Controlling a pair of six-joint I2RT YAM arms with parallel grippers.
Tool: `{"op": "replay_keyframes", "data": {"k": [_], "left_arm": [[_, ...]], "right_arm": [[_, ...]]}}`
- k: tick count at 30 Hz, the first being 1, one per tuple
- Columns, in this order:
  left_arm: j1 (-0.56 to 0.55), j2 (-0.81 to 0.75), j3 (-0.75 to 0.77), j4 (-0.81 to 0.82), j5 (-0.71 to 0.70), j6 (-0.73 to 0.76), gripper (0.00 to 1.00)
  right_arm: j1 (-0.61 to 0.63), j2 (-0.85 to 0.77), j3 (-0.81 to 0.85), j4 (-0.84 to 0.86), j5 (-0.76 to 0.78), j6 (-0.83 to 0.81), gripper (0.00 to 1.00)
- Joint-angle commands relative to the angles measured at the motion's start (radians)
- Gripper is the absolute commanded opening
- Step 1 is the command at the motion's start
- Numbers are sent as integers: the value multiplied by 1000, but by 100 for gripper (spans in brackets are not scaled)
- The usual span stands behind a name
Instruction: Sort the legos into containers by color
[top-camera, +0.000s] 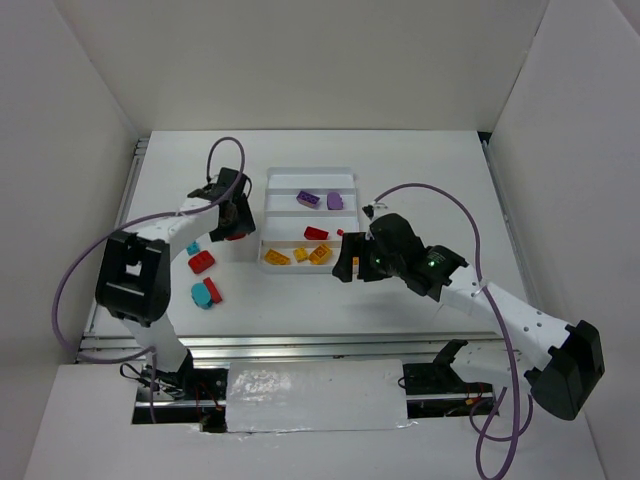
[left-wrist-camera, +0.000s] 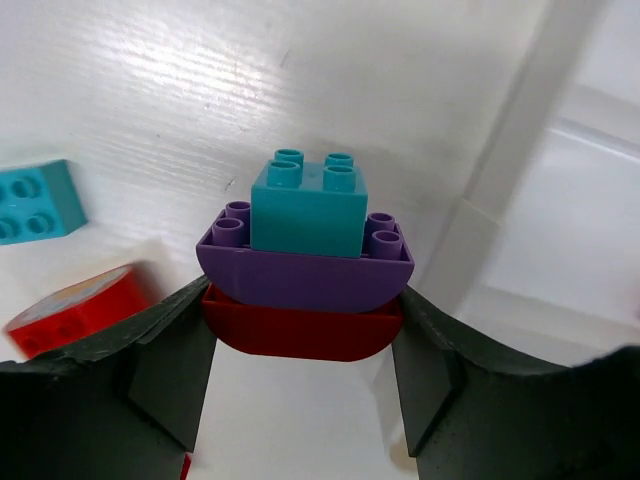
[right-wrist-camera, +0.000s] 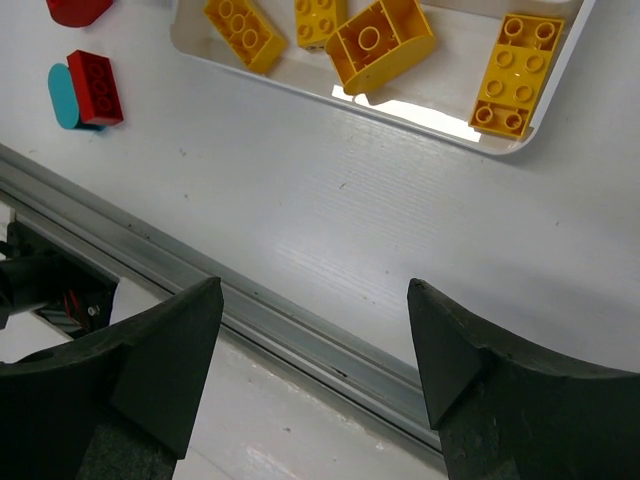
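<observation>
White tabletop (left-wrist-camera: 150, 100), red brick (left-wrist-camera: 300, 335) partly hidden

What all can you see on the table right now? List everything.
tray: one, white, four compartments, table centre
purple bricks: two, second compartment from the far end
red brick: one clearly seen, third compartment
yellow bricks: four, nearest compartment
stack: one, teal on purple on red, left of tray
loose teal brick: one, left of tray
loose red brick: one, beside it
pair: red brick on teal oval, nearer the arms
table: one, white
left gripper: fingers against stack's red base
right gripper: open, empty, before the tray
</observation>
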Motion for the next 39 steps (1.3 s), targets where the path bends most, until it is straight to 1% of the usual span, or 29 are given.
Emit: {"op": "replay_keyframes", "data": {"k": [1,2,4,5,6,8,9,10,11,12,13,14,16,17,19,22,23,24,26,27,32,33,36,39], "left_arm": [[-32,-178,57,-17,8,69,12],[-45,-206,61,-20,11,83,11],[-106,-279,69,-23,19,118,5],[-131,-303,72,-22,26,134,3],[-187,-345,74,-12,32,167,1],[-261,-389,57,9,101,203,0],[-281,-439,43,55,197,249,0],[-304,-465,5,81,235,270,0],[-350,-494,-17,110,267,319,0],[-374,-554,-43,170,288,348,0],[-432,-580,-85,194,343,375,0],[-463,-609,-109,221,370,426,0],[-517,-683,-179,309,448,477,0],[-557,-703,-198,333,468,510,0],[-577,-745,-237,380,514,531,0],[-599,-751,-241,383,583,567,0],[-612,-748,-236,380,604,582,0],[-622,-736,-230,374,612,593,0],[-657,-711,-213,357,600,619,0],[-668,-702,-206,348,591,626,0],[-712,-648,-169,313,551,643,0],[-718,-645,-161,310,548,677,0],[-735,-634,-150,307,529,685,0],[-749,-628,-138,299,511,694,0]], "right_arm": [[7,-31,-3,63,3,3,82],[6,-51,-2,67,14,17,82],[6,-76,4,77,60,41,82],[4,-105,15,79,77,69,82],[1,-122,23,80,92,84,83],[-5,-177,50,79,143,132,84],[-10,-213,76,71,179,152,84],[-8,-229,93,62,201,161,84],[-8,-244,112,48,219,172,85],[-11,-267,132,21,235,186,85],[-13,-274,171,4,259,190,86],[-14,-277,194,-18,265,196,86],[-19,-269,257,-74,270,196,87],[-20,-263,274,-93,262,198,86],[-22,-242,311,-136,240,189,86],[-22,-186,339,-185,132,166,86],[-22,-174,337,-188,55,161,85],[-20,-151,325,-187,23,157,85],[-22,-145,301,-155,-102,157,83],[-20,-146,269,-139,-133,158,82],[-5,-163,202,-105,-213,157,80],[-2,-168,175,-90,-250,155,80],[19,-165,161,-110,-248,149,78],[42,-168,139,-110,-255,147,72]]}}
